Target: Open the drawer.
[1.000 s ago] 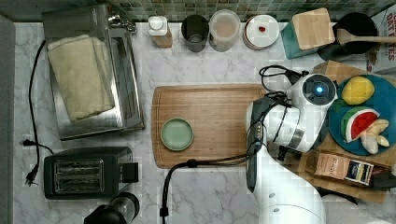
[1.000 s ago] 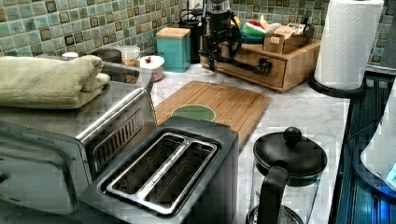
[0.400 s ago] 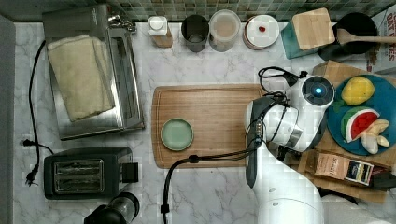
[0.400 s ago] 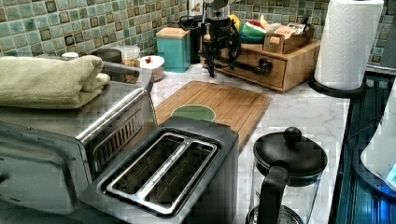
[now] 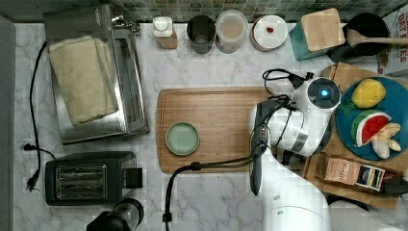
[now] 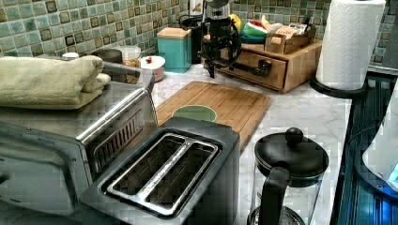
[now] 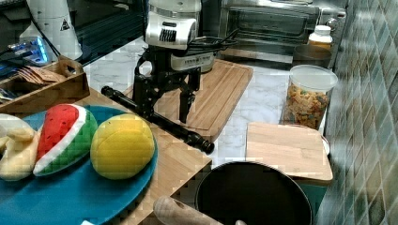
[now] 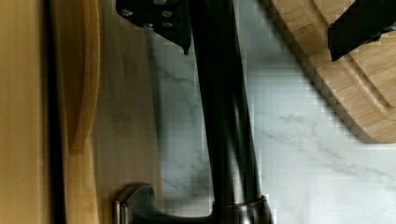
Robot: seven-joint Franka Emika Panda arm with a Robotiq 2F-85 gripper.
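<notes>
Fingers (image 7: 163,107) spread, straddling handle (image 7: 157,118) | arm lower vs 1s ago | drawer (image 6: 263,69) unchanged

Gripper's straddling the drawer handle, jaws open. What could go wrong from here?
1. The gripper sits toward one end of the black bar handle; an off-centre pull may rack the drawer.
2. One finger hangs over the cutting board; sinking low while pulling out may drag it against the board.
3. The plate of toy fruit on top may shift if the unit slides.
</notes>
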